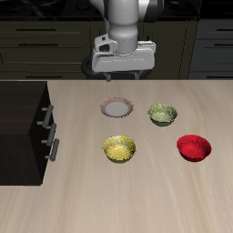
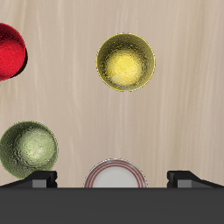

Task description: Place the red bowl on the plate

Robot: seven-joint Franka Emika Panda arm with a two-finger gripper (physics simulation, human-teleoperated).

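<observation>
1. Exterior view: the gripper [image 1: 121,76] hangs high above the back of the worktop [image 1: 82,200], over the plate [image 1: 116,108] and holding nothing. Its fingertips are small here but can be seen to stand apart.
2. In the same view, the red bowl [image 1: 194,147] sits upright on the worktop nearer the front edge, well apart from the plate. The green bowl [image 1: 163,114] stands between them, just beside the plate, and the yellow bowl [image 1: 119,148] lies in front of the plate. A dark cabinet [image 1: 25,132] stands at one side of the worktop.
3. Wrist view: the two fingertips [image 2: 40,178] show at the frame's edge with a wide gap between them, so the jaws stand apart and are clamped on nothing. The plate [image 2: 115,173] lies between them, directly below.
4. Also in the wrist view, the red bowl [image 2: 10,51] is cut off by the frame edge, far from the jaws. The yellow bowl [image 2: 126,61] sits in full view, the green bowl not quite.
5. Handling, as a judgement: the red bowl looks small, light and rigid. Its glossy surface may be slippery, so a pinch across the rim wall, one finger inside and one outside, seems the surest hold. Gripping across its whole width looks unlikely to fit.
6. No brand, label or writing can be read in either view.
</observation>
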